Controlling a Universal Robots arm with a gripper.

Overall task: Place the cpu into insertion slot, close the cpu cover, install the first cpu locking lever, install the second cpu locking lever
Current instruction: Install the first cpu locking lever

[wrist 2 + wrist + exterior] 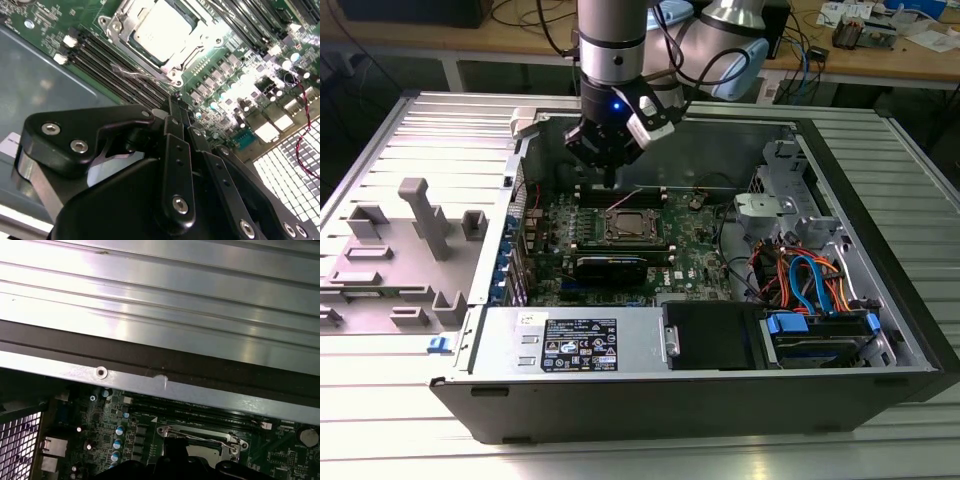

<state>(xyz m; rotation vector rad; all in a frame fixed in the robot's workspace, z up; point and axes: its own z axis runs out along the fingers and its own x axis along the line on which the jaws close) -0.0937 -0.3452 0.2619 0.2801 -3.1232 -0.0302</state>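
1. My gripper (172,102): body cut off by the second wrist view's edge; whether my fingers are parted or closed cannot be told.
2. The cpu (160,30): top washed out by glare, surface detail unreadable.
3. The cpu cover (200,436): partly hidden behind my gripper in the first wrist view.
4. The insertion slot (630,226): too small in the exterior view to tell its lever positions.

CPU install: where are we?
The cpu sits in the insertion slot with the cpu cover closed flat around it. The gripper, holding nothing, hangs beside the socket near a thin locking lever. Whether both levers are latched cannot be told.
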